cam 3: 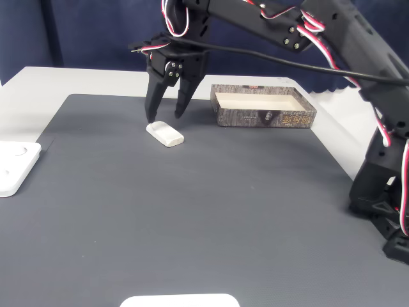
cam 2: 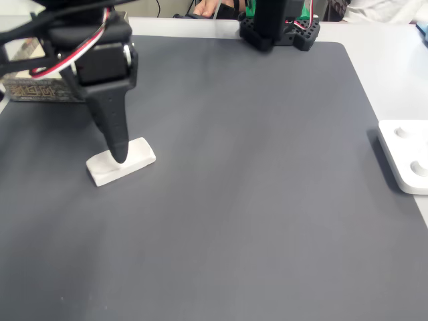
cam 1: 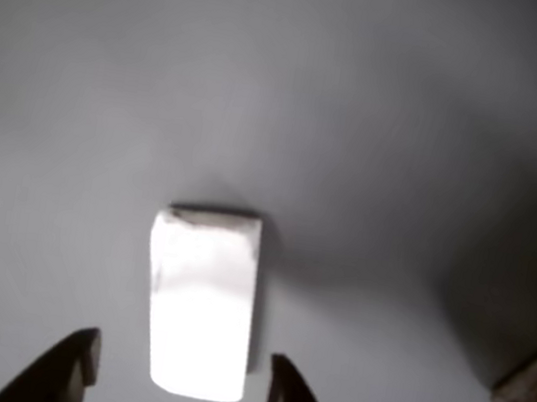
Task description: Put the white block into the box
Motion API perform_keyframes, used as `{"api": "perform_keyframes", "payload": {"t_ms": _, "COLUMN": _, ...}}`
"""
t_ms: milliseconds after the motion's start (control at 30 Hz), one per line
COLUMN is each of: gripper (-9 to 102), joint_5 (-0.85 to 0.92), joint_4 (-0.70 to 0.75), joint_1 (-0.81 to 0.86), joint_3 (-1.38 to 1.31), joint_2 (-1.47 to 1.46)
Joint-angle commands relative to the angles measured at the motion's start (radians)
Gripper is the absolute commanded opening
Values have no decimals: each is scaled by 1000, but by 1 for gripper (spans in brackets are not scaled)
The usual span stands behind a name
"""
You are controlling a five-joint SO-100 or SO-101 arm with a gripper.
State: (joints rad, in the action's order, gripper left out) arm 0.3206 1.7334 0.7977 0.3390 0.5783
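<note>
The black two-finger jaws (cam 1: 180, 375) stand apart, one tip on each side of the small white rectangular block with rounded corners (cam 1: 201, 302), straddling its near end without closing on it. In the other view the fingertips (cam 1: 73, 359) enter from the 6 o'clock edge, and the block lies lengthwise between them, pointing toward 12 o'clock. In a fixed view the jaws (cam 3: 164, 117) hang tips-down over the block (cam 3: 165, 133), which lies flat on the dark grey mat (cam 3: 192, 211).

At about 3 o'clock from the block in that view sits the shallow cardboard box with pale inner walls and a dark patterned outer face (cam 3: 263, 107), near but apart from the block. In the other fixed view the jaws (cam 2: 119, 154) come down at the block (cam 2: 137, 155), and the box (cam 2: 37, 90) lies at 10 o'clock from it, partly behind the arm.

The mat covers most of a white counter (cam 3: 38, 80). A white plastic plate with round knobs (cam 2: 406, 155) lies at the mat's 3 o'clock edge in that view. Red and white wires (cam 3: 281, 16) run along the black arm. Behind the counter hangs a dark blue backdrop (cam 3: 96, 32).
</note>
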Motion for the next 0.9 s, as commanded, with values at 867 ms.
{"api": "perform_keyframes", "payload": {"t_ms": 867, "gripper": 25, "joint_5": 5, "joint_4": -34, "joint_1": -3, "joint_3": -112, "joint_2": -49}}
